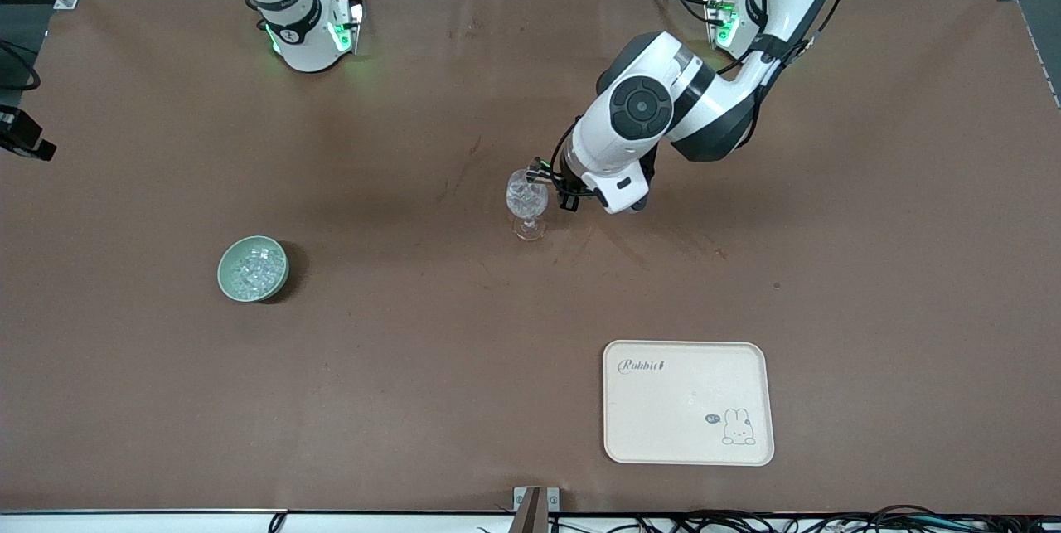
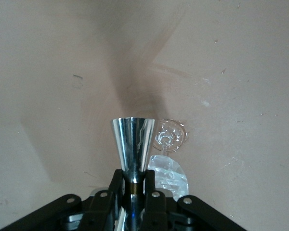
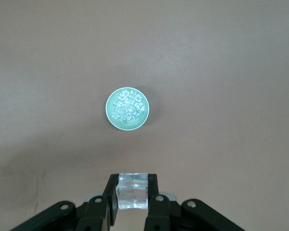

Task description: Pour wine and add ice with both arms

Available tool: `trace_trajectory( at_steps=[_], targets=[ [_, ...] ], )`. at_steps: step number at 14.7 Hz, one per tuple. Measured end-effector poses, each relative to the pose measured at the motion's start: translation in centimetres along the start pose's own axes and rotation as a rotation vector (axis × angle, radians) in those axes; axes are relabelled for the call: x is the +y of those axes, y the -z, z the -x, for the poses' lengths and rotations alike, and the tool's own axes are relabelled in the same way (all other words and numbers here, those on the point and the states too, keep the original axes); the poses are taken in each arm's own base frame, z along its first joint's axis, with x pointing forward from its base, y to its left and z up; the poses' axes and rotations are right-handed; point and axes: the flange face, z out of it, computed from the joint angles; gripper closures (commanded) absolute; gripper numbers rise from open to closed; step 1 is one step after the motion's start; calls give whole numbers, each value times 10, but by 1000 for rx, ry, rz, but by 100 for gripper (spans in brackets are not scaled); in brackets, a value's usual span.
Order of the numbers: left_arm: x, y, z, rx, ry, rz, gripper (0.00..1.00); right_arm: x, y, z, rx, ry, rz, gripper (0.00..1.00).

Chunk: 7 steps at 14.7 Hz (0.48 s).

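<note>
My left gripper point(image 1: 549, 181) is shut on a shiny metal jigger point(image 2: 133, 144), held by its narrow waist, with the flared cup sticking out past the fingertips. It hangs right beside the rim of a clear wine glass point(image 1: 527, 201) that stands mid-table and holds glassy ice; the glass also shows in the left wrist view point(image 2: 169, 144). My right gripper point(image 3: 132, 192) is high over the pale green bowl point(image 3: 127, 109) and shut on one clear ice cube point(image 3: 132, 191). It is only just in the front view, at the far left edge. The bowl point(image 1: 253, 268) holds several ice chunks point(image 1: 255, 266).
A cream tray point(image 1: 688, 402) with a rabbit print lies near the front camera, toward the left arm's end. The brown table cover point(image 1: 414, 367) spreads between the bowl, the glass and the tray.
</note>
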Motion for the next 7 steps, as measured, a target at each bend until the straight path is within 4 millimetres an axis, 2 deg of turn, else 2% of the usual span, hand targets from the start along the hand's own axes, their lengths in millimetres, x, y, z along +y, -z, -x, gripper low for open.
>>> trace_trajectory(
  at_steps=[2,4,7],
  targets=[
    [3,2,-5,-18,10,-4,100,0,0,0,0,0,0,99],
    [7,8,-8,-107,-4,-27,100,0,0,0,0,0,0,99],
    [23,22,-34,-266,-35,-38,100,-2,0,1,-5,4,0,99]
  ],
)
